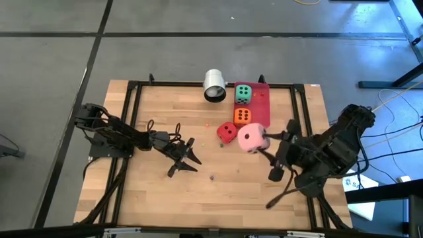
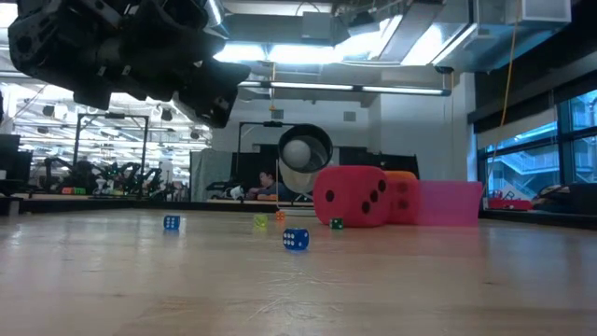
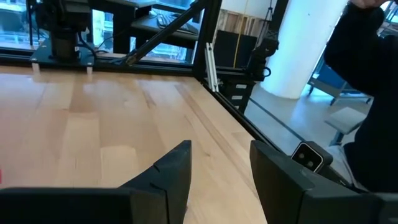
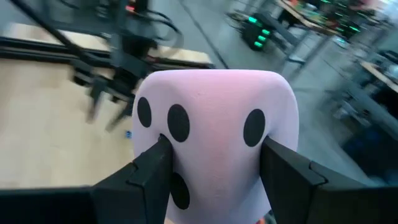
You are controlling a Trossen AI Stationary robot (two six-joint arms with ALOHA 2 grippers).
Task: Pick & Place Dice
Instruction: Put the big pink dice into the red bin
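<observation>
A wooden worktop [image 1: 198, 192] framed by black rails is seen from above, with a dark robot arm on each side.

The right tool [image 1: 259, 147] reaches in from the right edge and grips the pink die [image 1: 252, 139] between its two fingers. In the right wrist view the pink die [image 4: 214, 134] fills the frame, with dark pips on its faces and one dark finger pressed against each side. From above, the die sits just right of the worktop's centre; it is held well clear of the surface.

The red die [image 1: 227, 133] lies on the bare wood just left of the pink one in the high view. The orange die [image 1: 242, 117] sits just behind the red die, on the near left edge of a flat red tray [image 1: 262, 106]. The green die [image 1: 243, 94] rests farther back on the same tray. A white cup [image 1: 215, 86] lies on its side just left of the tray, near the far rail.

The left tool [image 1: 186, 159] hangs over the left-centre of the worktop, well apart from all four dice, its fingers partly spread and holding nothing. The left wrist view shows its two dark fingers [image 3: 171, 177] with a gap between them and only bare wood ahead.

From worktop height, the red die [image 2: 350, 196] stands in front of the orange die [image 2: 403, 198], with several tiny dice [image 2: 295, 239] scattered on the wood nearer the camera.
</observation>
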